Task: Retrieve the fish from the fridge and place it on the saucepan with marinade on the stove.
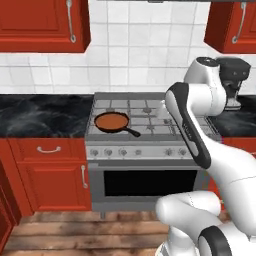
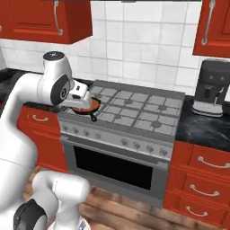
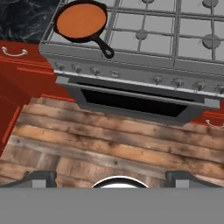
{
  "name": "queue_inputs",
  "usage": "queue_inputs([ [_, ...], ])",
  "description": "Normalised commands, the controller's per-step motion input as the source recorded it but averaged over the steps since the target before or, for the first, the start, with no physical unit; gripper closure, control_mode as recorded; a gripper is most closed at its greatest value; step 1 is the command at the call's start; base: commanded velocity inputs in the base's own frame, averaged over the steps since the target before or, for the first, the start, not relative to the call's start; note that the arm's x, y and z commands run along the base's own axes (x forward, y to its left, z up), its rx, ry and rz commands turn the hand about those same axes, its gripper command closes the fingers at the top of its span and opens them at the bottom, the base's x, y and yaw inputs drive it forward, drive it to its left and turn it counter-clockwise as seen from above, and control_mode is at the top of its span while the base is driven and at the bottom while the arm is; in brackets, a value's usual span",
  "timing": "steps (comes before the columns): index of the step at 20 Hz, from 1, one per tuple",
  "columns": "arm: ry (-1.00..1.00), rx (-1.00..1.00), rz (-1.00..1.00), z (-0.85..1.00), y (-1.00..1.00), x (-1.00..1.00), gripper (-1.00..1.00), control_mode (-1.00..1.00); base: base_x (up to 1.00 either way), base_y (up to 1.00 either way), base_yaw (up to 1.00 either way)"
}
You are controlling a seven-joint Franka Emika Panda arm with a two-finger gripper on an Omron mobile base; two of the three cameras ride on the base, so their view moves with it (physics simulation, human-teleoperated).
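Robot base faces the stove (image 1: 150,117). The saucepan (image 1: 112,121) sits on the front-left grate, its long handle pointing toward the front edge and to the right. The marinade (image 3: 82,20) fills the pan bottom as a flat orange-brown layer; nothing lies on it, so no fish is in the pan.

Gripper (image 3: 109,178): the hand view looks down past the oven door (image 3: 131,101) at the wood floor (image 3: 109,144), with 2 dark finger tips at the bottom, 1 near each side. Jaws stand wide apart and nothing sits between them. Hand is empty.

In the right base view the hand end of the arm lies in front of the pan, so the pan is partly covered there; exact height of the hand over the stove front is hard to judge from this angle.

Surroundings: black marble counter (image 1: 45,115) left of the stove, red drawers and a cabinet door (image 1: 50,170) below it, coffee machine (image 2: 211,87) on the counter to the right.

Progress, as judged: early. Fish not in hand and not in the pan. Left to do: get to the fridge, open it, grasp the fish, bring it to the stove, set it on the marinade.
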Motion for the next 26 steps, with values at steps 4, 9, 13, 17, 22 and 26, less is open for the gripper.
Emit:
queue_inputs([
  [4,0.00,0.00,0.00,0.00,0.00,0.00,-1.00,1.00,0.05,-1.00,-0.26],
  [9,0.00,0.00,0.00,0.00,0.00,0.00,-1.00,1.00,0.14,-1.00,-0.23],
  [13,0.00,0.00,0.00,0.00,0.00,0.00,-1.00,1.00,0.07,-1.00,-0.23],
  [17,0.00,0.00,0.00,0.00,0.00,0.00,-1.00,1.00,0.04,-1.00,-0.22],
  [22,0.00,0.00,0.00,0.00,0.00,0.00,-1.00,1.00,0.01,-1.00,-0.20],
  [26,0.00,0.00,0.00,0.00,0.00,0.00,-1.00,1.00,0.00,-1.00,-0.19],
])
